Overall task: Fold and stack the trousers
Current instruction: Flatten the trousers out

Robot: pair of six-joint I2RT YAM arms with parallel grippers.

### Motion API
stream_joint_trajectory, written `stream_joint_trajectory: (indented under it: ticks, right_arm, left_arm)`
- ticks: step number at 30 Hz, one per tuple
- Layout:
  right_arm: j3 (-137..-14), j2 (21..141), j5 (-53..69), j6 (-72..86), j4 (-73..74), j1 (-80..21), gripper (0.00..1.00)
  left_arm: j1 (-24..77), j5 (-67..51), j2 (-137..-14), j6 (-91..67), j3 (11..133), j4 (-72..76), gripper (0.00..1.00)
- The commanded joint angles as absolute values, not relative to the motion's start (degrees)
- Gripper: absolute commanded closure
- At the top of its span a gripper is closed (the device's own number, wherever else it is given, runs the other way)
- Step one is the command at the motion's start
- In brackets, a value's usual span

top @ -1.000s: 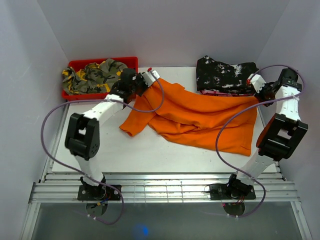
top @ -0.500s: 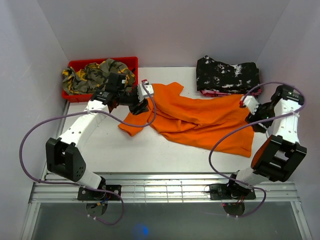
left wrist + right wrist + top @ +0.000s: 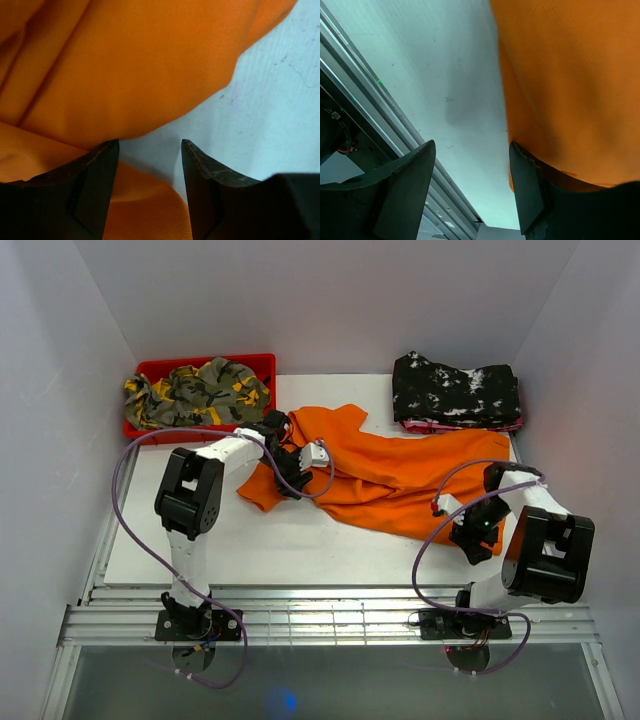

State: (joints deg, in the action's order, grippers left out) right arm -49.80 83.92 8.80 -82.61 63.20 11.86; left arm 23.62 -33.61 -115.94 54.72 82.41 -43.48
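As the top view lays it out, I count one pair of trousers (image 3: 400,475), spread crumpled on the counter (image 3: 230,540) from the middle out toward 3 o'clock. I have two pincers, both low at the cloth. The left pincer (image 3: 150,145) is at its 9 o'clock end, fingers parted over a fold edge and bare counter. The right pincer (image 3: 472,145) is at its 4 o'clock corner, fingers likewise apart, gripping nothing. One red bin (image 3: 262,364) at 10 o'clock holds one camouflage garment (image 3: 195,390). One black speckled garment (image 3: 455,388) lies at 1 o'clock.
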Motion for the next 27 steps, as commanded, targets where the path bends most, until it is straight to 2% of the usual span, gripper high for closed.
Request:
stream_joint_trajectory:
  ticks: [1, 2, 3, 6, 8, 10, 11, 12, 15, 16, 19, 20, 22, 23, 24, 25, 26, 27]
  right_arm:
    - [-45.5, 83.9, 2.9, -81.7, 56.8, 11.3, 0.34]
    - [-44.9, 85.0, 2.0, -81.7, 53.9, 11.3, 0.39]
    - [-44.4, 85.6, 1.1, -81.5, 52.8, 11.3, 0.56]
    - [-46.0, 87.3, 0.3, -80.7, 51.4, 11.4, 0.86]
    - [-47.7, 87.1, 0.7, -80.2, 51.7, 11.4, 0.92]
    - [-50.5, 86.7, 1.7, -79.9, 52.4, 11.5, 0.92]
    - [-51.6, 86.3, 1.8, -80.0, 52.8, 11.7, 0.92]
    - [-52.6, 86.0, 1.9, -80.0, 53.2, 12.0, 0.92]
    - [-59.0, 85.9, 2.5, -81.7, 55.0, 15.6, 0.92]
    - [-61.0, 86.3, 3.1, -82.3, 56.0, 17.6, 0.92]
    - [-65.2, 87.1, 6.4, -82.4, 60.4, 18.6, 0.92]
    - [-65.5, 87.2, 8.1, -82.3, 62.1, 18.5, 0.89]
    - [-64.7, 87.3, 8.7, -80.5, 62.6, 17.0, 0.6]
    - [-62.9, 87.3, 8.4, -79.6, 62.7, 15.6, 0.29]
    - [-61.8, 87.1, 8.3, -79.5, 62.7, 14.9, 0.22]
    - [-60.8, 86.8, 8.2, -79.5, 62.6, 14.4, 0.2]
    - [-60.1, 86.6, 8.1, -79.5, 63.1, 14.0, 0.19]
    - [-59.0, 86.4, 7.5, -79.5, 62.8, 13.5, 0.19]
  left_arm:
    - [24.3, -32.8, -116.6, 60.3, 85.7, -41.4, 0.36]
    - [24.4, -32.1, -117.2, 60.7, 85.6, -40.7, 0.36]
    - [24.6, -31.6, -117.6, 60.8, 85.4, -39.6, 0.36]
    - [24.7, -32.1, -117.6, 62.5, 84.1, -37.4, 0.39]
    - [24.9, -31.9, -116.9, 63.8, 82.5, -36.7, 0.45]
    - [24.9, -32.1, -115.4, 65.5, 79.9, -36.6, 0.55]
    - [24.9, -32.2, -114.8, 66.3, 79.1, -37.2, 0.7]
    - [24.9, -32.9, -114.1, 67.2, 78.1, -38.7, 0.76]
    - [24.8, -36.3, -106.1, 70.3, 79.4, -54.4, 0.97]
    - [25.0, -39.9, -103.0, 70.7, 82.2, -63.1, 1.0]
    - [27.6, -49.3, -100.9, 65.0, 94.5, -78.8, 1.0]
    - [29.0, -51.6, -102.1, 60.0, 96.0, -80.4, 1.0]
    - [30.8, -56.9, -102.1, 56.0, 94.0, -79.0, 1.0]
    - [31.3, -56.0, -102.3, 45.6, 92.4, -73.2, 0.7]
    - [30.7, -51.8, -100.8, 40.0, 90.2, -69.2, 0.4]
    - [29.8, -47.2, -99.2, 38.4, 86.4, -65.8, 0.25]
    - [29.4, -42.1, -93.4, 39.8, 82.1, -64.4, 0.2]
    - [29.4, -38.1, -89.9, 44.1, 78.3, -65.6, 0.19]
